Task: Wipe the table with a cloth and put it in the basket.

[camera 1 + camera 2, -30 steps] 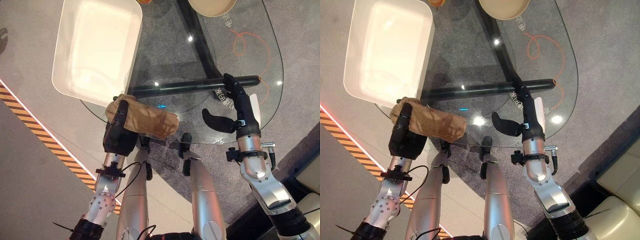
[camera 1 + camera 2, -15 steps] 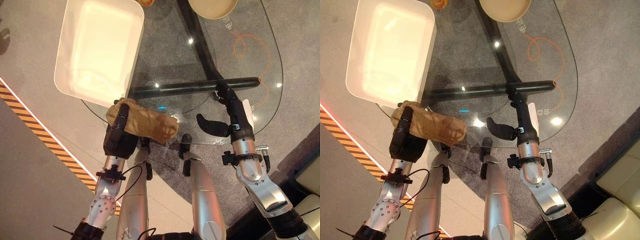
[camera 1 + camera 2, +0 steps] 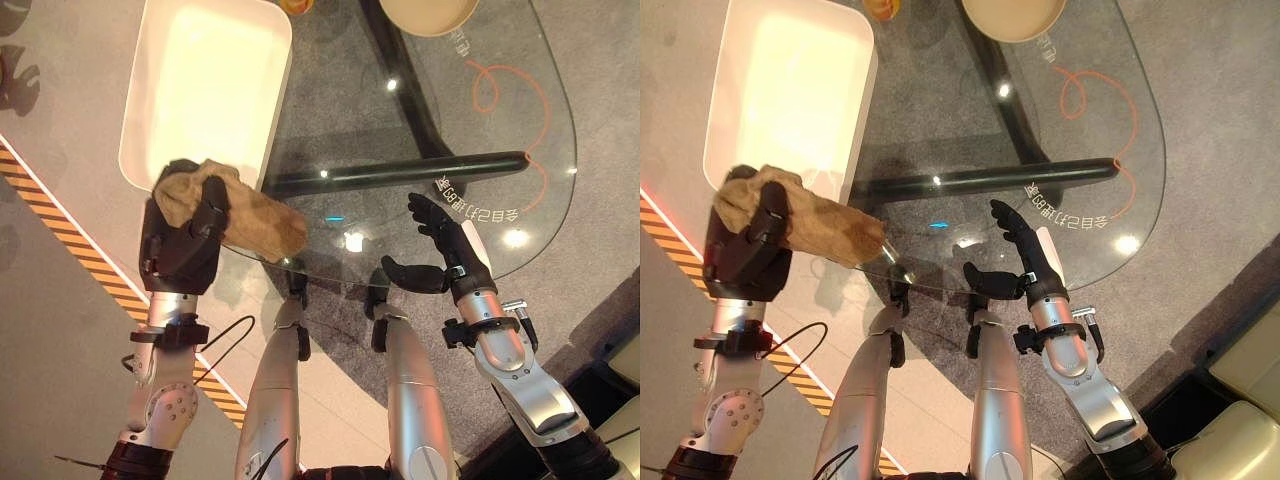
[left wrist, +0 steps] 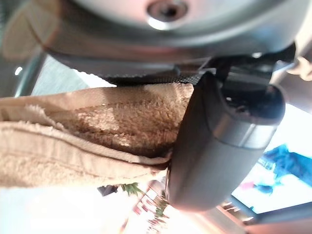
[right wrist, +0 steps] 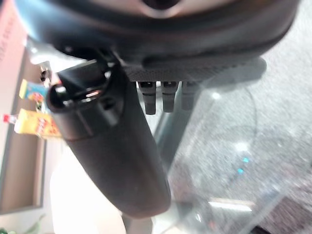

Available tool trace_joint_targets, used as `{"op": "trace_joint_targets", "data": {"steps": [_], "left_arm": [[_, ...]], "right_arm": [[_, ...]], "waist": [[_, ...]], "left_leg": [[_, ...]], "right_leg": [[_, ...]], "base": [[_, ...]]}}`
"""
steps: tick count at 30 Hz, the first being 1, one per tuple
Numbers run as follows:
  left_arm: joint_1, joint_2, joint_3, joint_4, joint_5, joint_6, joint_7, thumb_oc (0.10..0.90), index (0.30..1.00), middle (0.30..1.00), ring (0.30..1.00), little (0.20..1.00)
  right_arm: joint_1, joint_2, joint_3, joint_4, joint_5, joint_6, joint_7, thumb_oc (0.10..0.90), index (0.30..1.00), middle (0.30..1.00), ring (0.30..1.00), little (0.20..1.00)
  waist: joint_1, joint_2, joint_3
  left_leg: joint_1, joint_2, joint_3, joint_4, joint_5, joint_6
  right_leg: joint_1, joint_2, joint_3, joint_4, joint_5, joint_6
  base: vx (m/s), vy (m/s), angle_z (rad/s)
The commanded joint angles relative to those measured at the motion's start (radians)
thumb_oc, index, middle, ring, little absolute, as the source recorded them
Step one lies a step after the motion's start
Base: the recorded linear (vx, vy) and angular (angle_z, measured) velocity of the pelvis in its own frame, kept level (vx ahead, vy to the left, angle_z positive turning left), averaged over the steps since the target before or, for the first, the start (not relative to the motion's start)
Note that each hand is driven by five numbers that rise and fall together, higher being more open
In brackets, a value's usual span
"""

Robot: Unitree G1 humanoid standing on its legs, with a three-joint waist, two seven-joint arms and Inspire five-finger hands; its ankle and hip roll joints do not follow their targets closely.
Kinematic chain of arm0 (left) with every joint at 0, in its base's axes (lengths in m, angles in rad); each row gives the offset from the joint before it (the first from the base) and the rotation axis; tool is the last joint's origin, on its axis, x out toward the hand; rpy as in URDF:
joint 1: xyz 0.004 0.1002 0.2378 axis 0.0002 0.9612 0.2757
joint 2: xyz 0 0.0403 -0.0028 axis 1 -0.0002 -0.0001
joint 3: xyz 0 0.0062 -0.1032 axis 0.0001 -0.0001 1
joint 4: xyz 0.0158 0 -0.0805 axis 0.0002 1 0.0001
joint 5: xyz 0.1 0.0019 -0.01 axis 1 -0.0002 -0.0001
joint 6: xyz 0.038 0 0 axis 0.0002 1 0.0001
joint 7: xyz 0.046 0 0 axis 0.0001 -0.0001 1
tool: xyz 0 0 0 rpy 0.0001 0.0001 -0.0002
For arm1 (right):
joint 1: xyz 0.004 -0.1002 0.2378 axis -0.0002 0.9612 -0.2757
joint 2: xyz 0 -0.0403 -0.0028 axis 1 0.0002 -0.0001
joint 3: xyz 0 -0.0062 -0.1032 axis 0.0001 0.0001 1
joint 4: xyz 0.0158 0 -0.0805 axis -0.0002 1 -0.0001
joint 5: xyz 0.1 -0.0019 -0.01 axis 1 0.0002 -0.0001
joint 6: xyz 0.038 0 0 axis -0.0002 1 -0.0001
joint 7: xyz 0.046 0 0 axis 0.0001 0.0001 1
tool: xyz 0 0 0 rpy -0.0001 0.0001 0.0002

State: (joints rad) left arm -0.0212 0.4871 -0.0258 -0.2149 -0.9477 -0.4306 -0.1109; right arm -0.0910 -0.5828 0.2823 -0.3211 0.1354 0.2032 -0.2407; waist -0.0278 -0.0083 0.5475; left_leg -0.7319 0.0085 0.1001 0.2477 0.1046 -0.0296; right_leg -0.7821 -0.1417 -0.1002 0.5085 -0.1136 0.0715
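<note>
With wiping seemingly done, the left hand (image 3: 180, 245), fingers clenching the tan terry cloth (image 3: 245, 215), should next carry it over the white rectangular plastic basket (image 3: 160, 75), while the right hand (image 3: 445, 255) hovers slack-fingered, holding nothing, above the glass worktop (image 3: 500, 130).

The beige bowl (image 3: 424, 14) and an orange object (image 3: 296, 5) are cut off by the top edge. The tan cloth (image 3: 245, 212) hides the left hand's (image 3: 185, 245) palm.
</note>
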Motion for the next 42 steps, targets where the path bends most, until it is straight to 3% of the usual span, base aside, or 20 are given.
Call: {"op": "trace_joint_targets", "data": {"steps": [1,2,3,6,11,16,22,30,42], "left_arm": [[-0.013,0.004,0.099,-0.185,0.145,-0.145,0.086,0.1,0.3,0.3,0.3,0.2],[-0.024,0.003,0.115,-0.189,0.161,-0.151,0.104,0.1,0.3,0.3,0.3,0.2],[-0.014,0.003,0.115,-0.186,0.172,-0.156,0.11,0.1,0.3,0.3,0.3,0.2],[-0.041,0.017,0.132,-0.17,0.247,-0.162,0.205,0.1,0.3,0.3,0.3,0.2],[-0.12,0.074,0.142,-0.131,0.543,-0.153,0.438,0.1,0.3,0.3,0.3,0.2],[-0.206,0.188,0.156,-0.024,0.748,-0.056,0.662,0.1,0.3,0.3,0.3,0.2],[-0.281,0.245,0.145,0.065,0.712,-0.059,0.733,0.1,0.3,0.3,0.3,0.2],[-0.429,0.279,0.077,0.208,0.8,0.011,0.84,0.1,0.3,0.3,0.3,0.2],[-0.589,0.28,0.002,0.38,0.805,-0.03,0.879,0.1,0.3,0.3,0.3,0.2]], "right_arm": [[0.03,-0.031,-0.007,-0.131,-0.023,0.003,0.064,0.8,0.9,0.9,0.9,0.9],[0.017,-0.031,-0.001,-0.132,-0.016,0.02,0.079,0.8,0.9,0.9,0.9,0.9],[0.026,-0.029,0.01,-0.129,-0.016,0.024,0.084,0.8,0.9,0.9,0.9,0.9],[0.01,-0.026,0.048,-0.1,-0.01,0.049,0.095,0.8,0.9,0.9,0.9,0.9],[-0.04,-0.031,0.093,-0.07,0.005,0.094,0.094,0.8,0.9,0.9,0.9,0.9],[-0.095,-0.058,0.119,-0.04,0.03,0.133,0.104,0.8,0.9,0.9,0.9,0.9],[-0.123,-0.093,0.144,-0.041,0.058,0.167,0.119,0.8,0.9,0.9,0.9,0.9],[-0.206,-0.104,0.212,-0.013,0.11,0.215,0.113,0.8,0.9,0.9,0.9,0.9],[-0.313,-0.13,0.246,0.037,0.184,0.256,0.091,0.8,0.9,0.9,0.9,0.9]], "waist": [[0.0,0.043,-0.027],[-0.001,0.043,-0.027],[0.002,0.046,-0.027],[0.005,0.049,-0.027],[-0.003,0.044,-0.027],[-0.015,0.037,-0.027],[-0.03,0.03,-0.027],[-0.045,0.014,-0.027],[-0.059,0.003,-0.027]], "left_leg": [[0.027,-0.052,0.071,0.128,-0.198,0.015],[-0.008,-0.053,0.079,0.127,-0.17,0.02],[0.015,-0.053,0.07,0.135,-0.198,0.014],[0.005,-0.054,0.068,0.145,-0.2,0.013],[-0.03,-0.047,0.073,0.161,-0.188,0.012],[-0.046,-0.035,0.079,0.182,-0.197,0.008],[-0.083,-0.021,0.085,0.197,-0.198,0.003],[-0.131,-0.025,0.09,0.206,-0.195,0.003],[-0.187,-0.015,0.109,0.212,-0.205,-0.004]], "right_leg": [[0.029,0.082,-0.014,-0.144,0.065,0.014],[-0.002,0.079,-0.017,-0.15,0.091,0.006],[0.02,0.082,-0.012,-0.138,0.063,0.011],[0.01,0.082,-0.01,-0.125,0.056,0.008],[-0.022,0.085,-0.001,-0.114,0.062,0.002],[-0.035,0.085,0.007,-0.103,0.055,0.0],[-0.074,0.084,0.021,-0.1,0.06,0.0],[-0.124,0.086,0.038,-0.119,0.086,0.002],[-0.191,0.092,0.054,-0.123,0.102,0.016]], "base": [[0.01,0.055,-0.02],[0.01,0.055,-0.03],[0.02,0.062,-0.01],[0.04,0.068,0.0],[0.02,0.071,0.0],[0.02,0.068,-0.02],[0.01,0.062,-0.04],[0.02,0.053,-0.02],[0.01,0.046,-0.04]]}}
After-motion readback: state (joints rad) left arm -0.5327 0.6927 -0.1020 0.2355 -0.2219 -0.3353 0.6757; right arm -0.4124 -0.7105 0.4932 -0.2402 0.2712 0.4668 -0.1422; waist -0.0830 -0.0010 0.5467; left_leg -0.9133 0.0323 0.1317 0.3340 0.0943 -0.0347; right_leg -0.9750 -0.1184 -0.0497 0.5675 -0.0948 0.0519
